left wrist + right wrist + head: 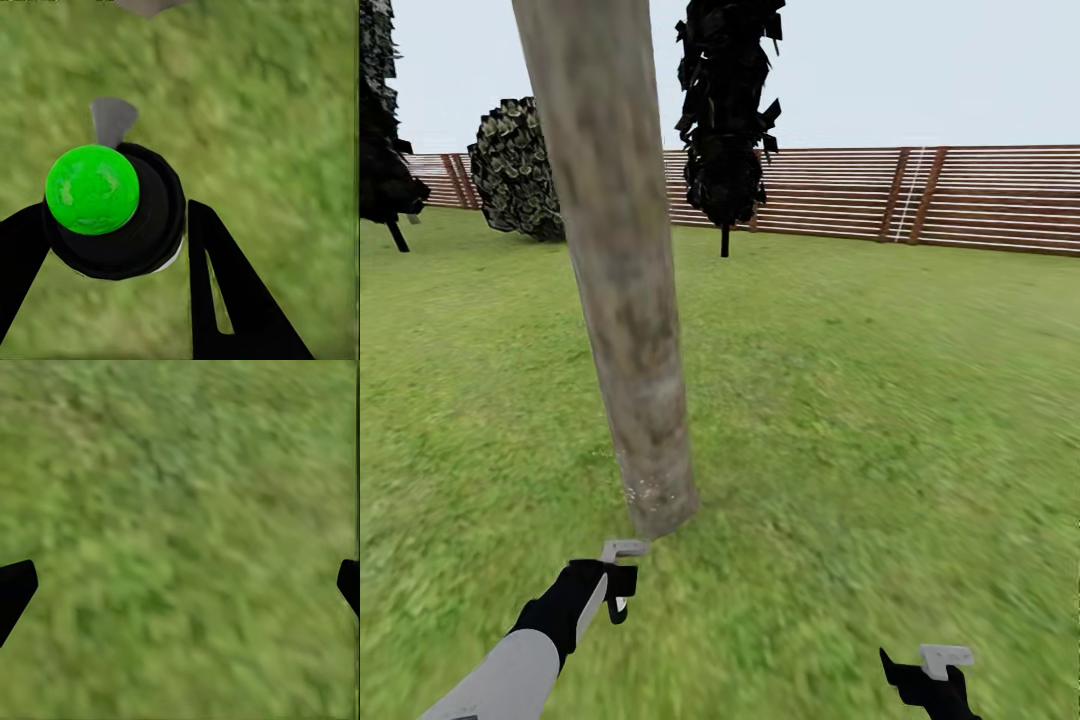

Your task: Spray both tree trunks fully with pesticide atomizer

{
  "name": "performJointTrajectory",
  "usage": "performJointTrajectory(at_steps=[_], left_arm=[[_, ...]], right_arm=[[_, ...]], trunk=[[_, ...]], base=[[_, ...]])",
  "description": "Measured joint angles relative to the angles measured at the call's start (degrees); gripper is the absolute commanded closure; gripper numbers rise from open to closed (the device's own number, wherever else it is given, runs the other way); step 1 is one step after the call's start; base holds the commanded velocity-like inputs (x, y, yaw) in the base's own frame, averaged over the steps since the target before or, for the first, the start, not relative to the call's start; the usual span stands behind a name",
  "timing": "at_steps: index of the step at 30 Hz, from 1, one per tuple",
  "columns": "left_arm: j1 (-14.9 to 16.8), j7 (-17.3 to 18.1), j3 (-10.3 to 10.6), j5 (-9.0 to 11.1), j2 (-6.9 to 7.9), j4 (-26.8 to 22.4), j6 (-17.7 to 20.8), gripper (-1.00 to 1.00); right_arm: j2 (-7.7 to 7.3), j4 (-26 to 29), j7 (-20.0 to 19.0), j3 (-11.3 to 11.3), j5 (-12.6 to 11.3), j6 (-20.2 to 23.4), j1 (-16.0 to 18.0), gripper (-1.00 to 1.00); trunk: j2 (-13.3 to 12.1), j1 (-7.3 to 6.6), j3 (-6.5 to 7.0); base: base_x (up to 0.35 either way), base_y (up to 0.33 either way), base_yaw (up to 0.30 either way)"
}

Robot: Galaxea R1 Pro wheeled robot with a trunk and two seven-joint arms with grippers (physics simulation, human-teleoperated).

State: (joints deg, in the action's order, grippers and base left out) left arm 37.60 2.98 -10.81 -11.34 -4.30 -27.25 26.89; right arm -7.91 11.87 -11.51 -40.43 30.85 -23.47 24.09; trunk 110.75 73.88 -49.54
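Closest to the robot, low over the grass [880, 420], the left gripper [112, 247] has its two black fingers [225, 285] pinching the atomizer [112, 210] by its round black body. This sprayer looks like a short dark cylinder with a bright green ball on top and a small grey nozzle at one side. I judge it light and stiff, probably smooth plastic, so it may slip or turn; the round body below the green ball is the best place to hold, leaving the nozzle free. From the head view the left gripper [610, 585] hangs just before the foot of the tree trunk [622, 290], near but not touching. The right gripper [935, 680] is lower at the right side, and its fingers [15, 589] are spread wide with nothing between them. The trunk is thick, grey-brown and mottled, with a few pale specks near its base. Farther away stand a dark leafy tree [728, 120], a round bush [518, 168] and the brown slat fence [960, 200].
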Motion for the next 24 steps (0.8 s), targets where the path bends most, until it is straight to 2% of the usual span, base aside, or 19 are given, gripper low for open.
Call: performJointTrajectory(at_steps=[9, 24], left_arm=[[-0.03, 0.0, 0.0, 0.0, 0.0, 0.0, 0.0, 1.0], [-0.02, 0.0, -0.03, 0.0, 0.0, 0.09, 0.0, 1.0]], right_arm=[[0.0, -0.01, 0.0, 0.0, 0.0, 0.0, -0.01, -1.0], [0.0, -0.01, 0.0, 0.0, 0.0, 0.0, 0.0, -1.0]], trunk=[[0.0, 0.0, 0.0], [0.0, 0.0, 0.0]], base=[[0.117, -0.272, 0.041], [0.141, -0.267, 0.267]])
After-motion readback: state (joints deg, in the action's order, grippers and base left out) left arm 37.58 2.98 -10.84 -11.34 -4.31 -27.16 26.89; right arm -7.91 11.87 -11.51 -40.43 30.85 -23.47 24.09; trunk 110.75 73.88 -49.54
